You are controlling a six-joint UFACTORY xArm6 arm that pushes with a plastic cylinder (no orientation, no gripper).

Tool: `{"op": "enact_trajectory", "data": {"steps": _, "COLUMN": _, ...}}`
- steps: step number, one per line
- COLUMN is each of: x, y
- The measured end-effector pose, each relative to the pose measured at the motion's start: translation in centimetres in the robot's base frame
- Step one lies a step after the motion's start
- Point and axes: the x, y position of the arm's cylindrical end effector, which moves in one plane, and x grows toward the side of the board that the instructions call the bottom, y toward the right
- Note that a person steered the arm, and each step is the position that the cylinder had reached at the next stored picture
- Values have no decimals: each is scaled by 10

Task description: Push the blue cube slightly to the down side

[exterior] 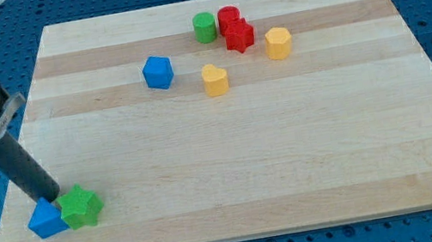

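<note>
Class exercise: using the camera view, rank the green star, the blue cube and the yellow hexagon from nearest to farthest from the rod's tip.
Measured from my tip:
1. Green star, right beside it at the view's bottom left.
2. Blue cube, upper middle of the board.
3. Yellow hexagon, toward the view's upper right.

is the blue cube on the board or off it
On the board: the blue cube sits on the wooden board, near its top, well inside the edges, far from my tip.

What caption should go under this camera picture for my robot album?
My tip touches a blue block and green star at bottom left, far from the blue cube.
</note>
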Motion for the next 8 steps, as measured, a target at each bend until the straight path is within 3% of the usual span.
{"op": "enact_trajectory", "data": {"steps": 2, "x": -64, "y": 39}}
{"op": "enact_trajectory", "data": {"steps": 5, "x": -156, "y": 209}}
{"op": "enact_trajectory", "data": {"steps": 6, "x": -201, "y": 214}}
{"op": "enact_trajectory", "data": {"steps": 7, "x": -223, "y": 177}}
{"op": "enact_trajectory", "data": {"steps": 8, "x": -204, "y": 110}}
